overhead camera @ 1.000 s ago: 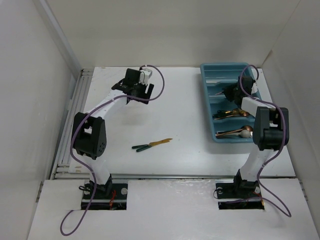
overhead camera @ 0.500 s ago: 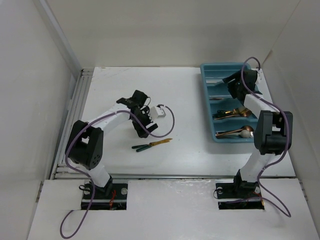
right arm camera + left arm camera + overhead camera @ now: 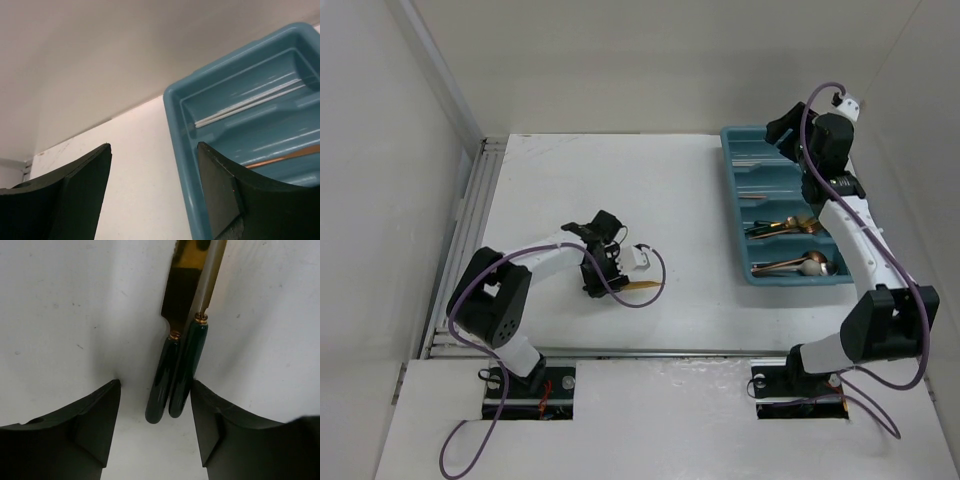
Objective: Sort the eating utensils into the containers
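Black fingers (image 3: 75, 435) of the left gripper (image 3: 156, 390) stand apart, low over the white table (image 3: 60, 315), closed on nothing. Between them lie two dark-green handles side by side and touching: a knife (image 3: 167, 365) with a gold serrated blade, and a second utensil (image 3: 192, 347) with a duller grey-gold stem whose head is cut off by the frame edge. There's a gap between the left finger and the handles, but the right fingertip seems to touch the right handle. From above, the gripper body covers the handles and only the gold blade tip (image 3: 642, 286) pokes out to its right, near the front middle of the table. A purple cable (image 3: 655, 268) loops beside it.

Right gripper (image 3: 154, 147) also has its fingers spread, nothing between them. It's raised above the far left corner of the teal tray (image 3: 175, 115), tilted, not touching it. Far slot holds thin silver utensils (image 3: 240, 107); next slot shows a copper stem (image 3: 285, 156). From above the tray (image 3: 728, 150) sits at the far right of the table. The two nearer slots hold a bunch of gold pieces with dark handles (image 3: 782, 228) and a copper spoon (image 3: 808, 265)
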